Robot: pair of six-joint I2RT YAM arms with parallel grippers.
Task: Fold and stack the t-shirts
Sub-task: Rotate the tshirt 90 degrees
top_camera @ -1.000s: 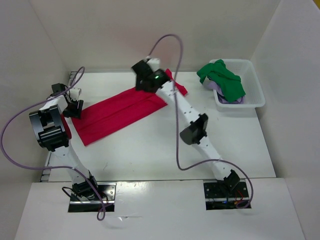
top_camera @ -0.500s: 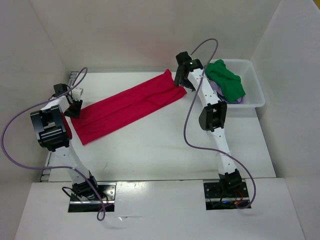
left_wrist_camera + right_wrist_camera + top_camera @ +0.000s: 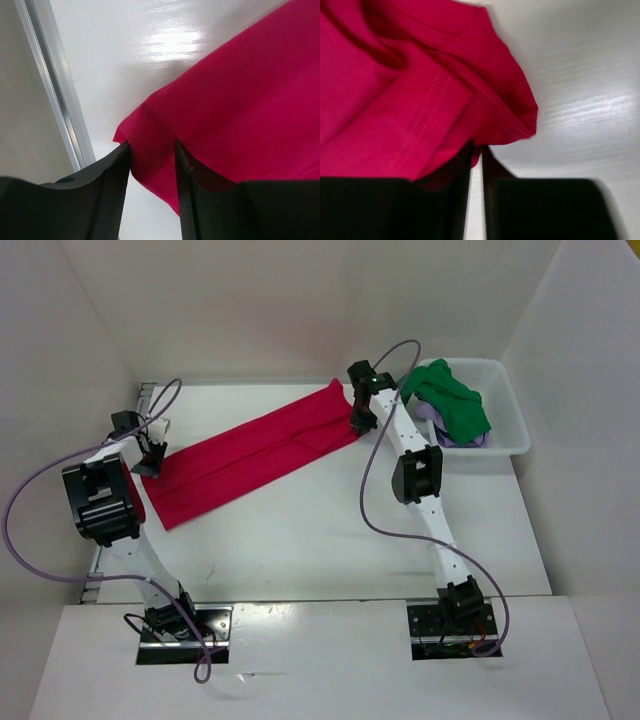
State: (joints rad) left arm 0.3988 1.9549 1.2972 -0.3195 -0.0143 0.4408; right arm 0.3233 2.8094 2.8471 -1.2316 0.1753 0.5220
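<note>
The red t-shirt point(image 3: 250, 455) lies folded into a long band slanting across the table. My left gripper point(image 3: 150, 462) stands at its far left corner; in the left wrist view the hemmed corner point(image 3: 150, 145) lies between the half-closed jaws of my left gripper point(image 3: 152, 146), which still stand apart. My right gripper point(image 3: 358, 420) is at the band's right end, and the right wrist view shows this gripper point(image 3: 476, 147) shut on a bunched edge of the red t-shirt point(image 3: 395, 90). The green t-shirt point(image 3: 455, 400) lies crumpled over the lavender t-shirt point(image 3: 430, 415) in the basket.
A white plastic basket point(image 3: 505, 430) stands at the back right, close to my right gripper. A metal rail point(image 3: 55, 85) runs along the table's left edge beside my left gripper. White walls enclose the table on three sides.
My right arm swung from over the shirt's middle to its right end and shut on the edge there. My left gripper's jaws narrowed around the left corner.
</note>
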